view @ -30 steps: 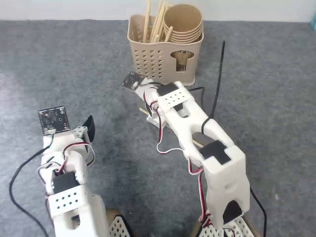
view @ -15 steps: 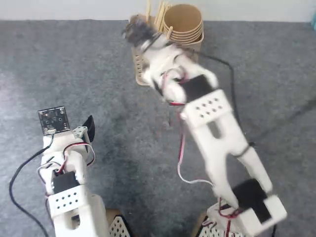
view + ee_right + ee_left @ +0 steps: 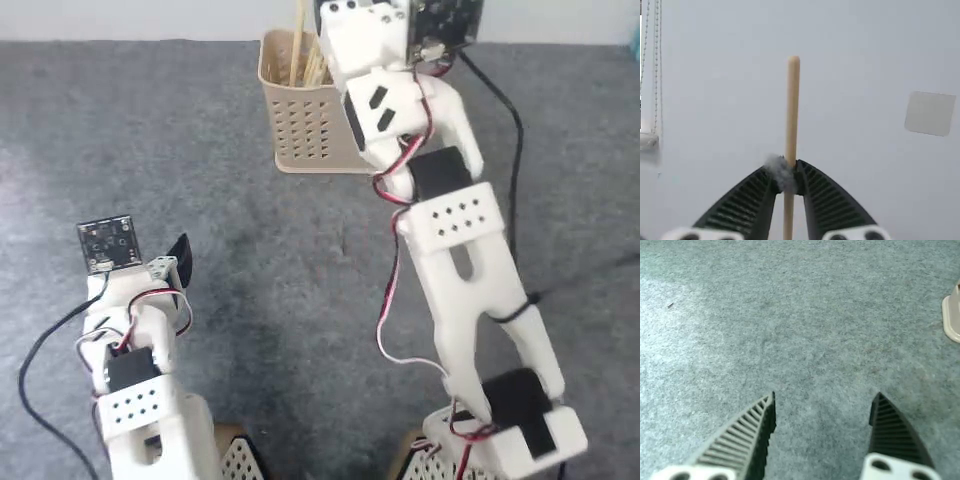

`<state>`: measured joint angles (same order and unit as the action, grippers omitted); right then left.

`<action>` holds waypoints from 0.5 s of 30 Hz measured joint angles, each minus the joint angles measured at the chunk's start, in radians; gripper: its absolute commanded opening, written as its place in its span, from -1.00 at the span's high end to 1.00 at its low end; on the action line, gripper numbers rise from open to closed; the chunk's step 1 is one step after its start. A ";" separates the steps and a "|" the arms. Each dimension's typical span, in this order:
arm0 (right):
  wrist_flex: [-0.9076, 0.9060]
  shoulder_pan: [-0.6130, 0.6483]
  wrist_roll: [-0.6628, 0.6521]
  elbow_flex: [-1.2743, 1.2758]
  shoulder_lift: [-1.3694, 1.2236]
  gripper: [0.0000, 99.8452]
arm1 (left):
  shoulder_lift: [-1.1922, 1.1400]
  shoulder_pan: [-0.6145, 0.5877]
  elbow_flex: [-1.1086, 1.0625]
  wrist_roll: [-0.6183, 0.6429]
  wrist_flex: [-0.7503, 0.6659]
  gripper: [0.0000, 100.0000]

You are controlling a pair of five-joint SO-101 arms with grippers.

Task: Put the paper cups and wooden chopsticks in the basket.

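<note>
Change over the last second: lift of the right arm (image 3: pixel 455 215) from a low, folded pose over the carpet (image 3: pixel 230 200) in front of the basket (image 3: pixel 305 130) to a tall, stretched pose across the basket's right half, with the wrist at the top edge of the high view; no change in the pose of the left arm (image 3: pixel 135 390) at the lower left; no shift of the basket at the far edge of the carpet. Right gripper (image 3: pixel 788 170): closed on one wooden chopstick (image 3: pixel 792 110), clamped between the ribbed black fingertips (image 3: pixel 812 182); chopstick in line with the gripper's axis, with its longer visible length and blunt end standing clear beyond the jaw tips and the remainder running back between the jaws; tuft of grey fluff (image 3: pixel 776 167) caught at the clamping point, touching the chopstick and the fingertip beside it. Behind the held chopstick: pale wall (image 3: pixel 865 50), square wall plate (image 3: pixel 930 113), thin hanging cord (image 3: pixel 658 60). Stored chopsticks (image 3: pixel 298 40) standing on end in the left part of the basket, leaning at the rim, just beside the raised right arm. Left gripper (image 3: pixel 822 397): open, jaws spread wide, only carpet between them; low over the carpet, pointing toward the basket side; corner of the basket's foot at the edge of the left wrist view, well apart from the jaw tips.
</note>
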<state>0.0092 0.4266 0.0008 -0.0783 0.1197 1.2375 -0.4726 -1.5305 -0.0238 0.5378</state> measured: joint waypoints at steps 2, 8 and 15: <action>0.048 0.000 0.000 0.000 -0.035 0.98 | 0.000 0.000 0.000 0.000 0.000 0.42; 0.120 0.000 0.003 0.000 -0.178 0.88 | 0.000 0.000 0.000 0.000 0.000 0.42; 0.098 -0.031 0.003 -0.092 -0.361 0.67 | 0.000 0.000 0.000 0.000 0.000 0.42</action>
<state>0.1074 0.3959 0.0038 -0.1703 -0.2409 1.2375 -0.4726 -1.5305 -0.0238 0.5378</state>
